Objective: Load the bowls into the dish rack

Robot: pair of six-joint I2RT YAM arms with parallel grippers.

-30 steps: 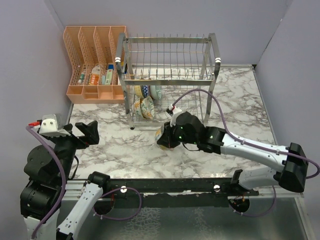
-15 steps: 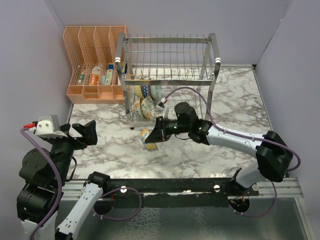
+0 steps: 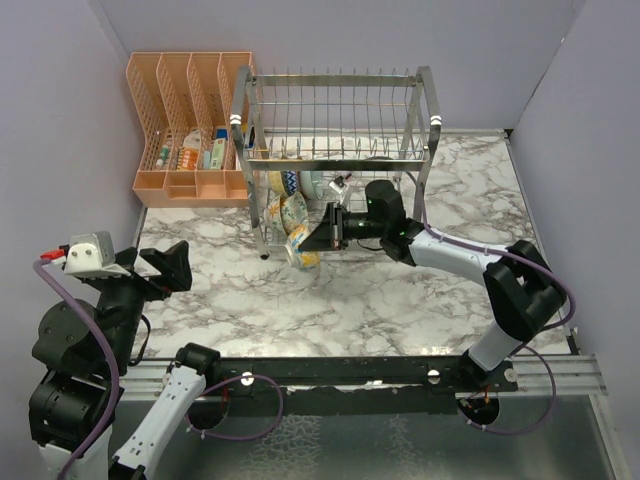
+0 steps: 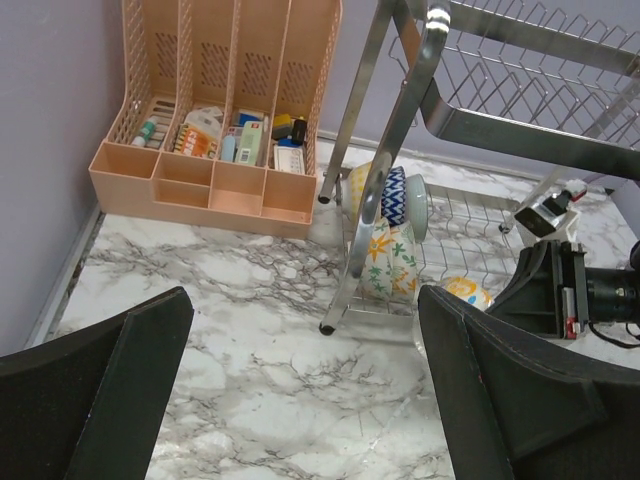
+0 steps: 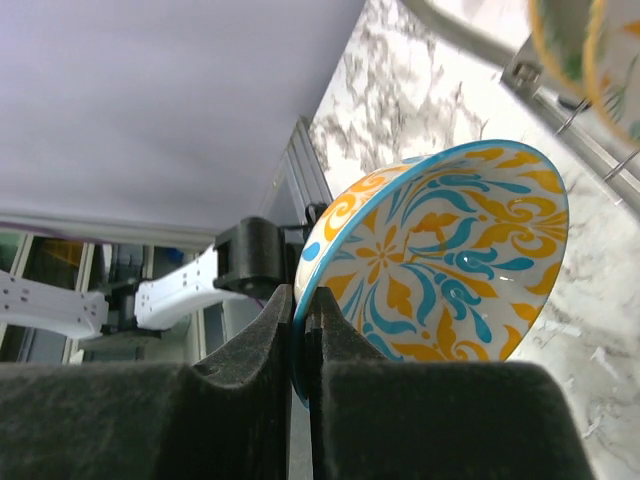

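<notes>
Legible text, labels, brands, numbers, signs: none.

- Peach organizer (image 4: 210,190), far-left corner of the table (image 4: 250,330): the small packets and tubes (image 4: 245,140) in its compartments carry printed labels in several colours. All of it is too small and blurred to read.
- Bowl (image 5: 440,260), its rim pinched in the right gripper (image 5: 303,310): a painted orange and blue floral pattern only, with no lettering to make out.
</notes>
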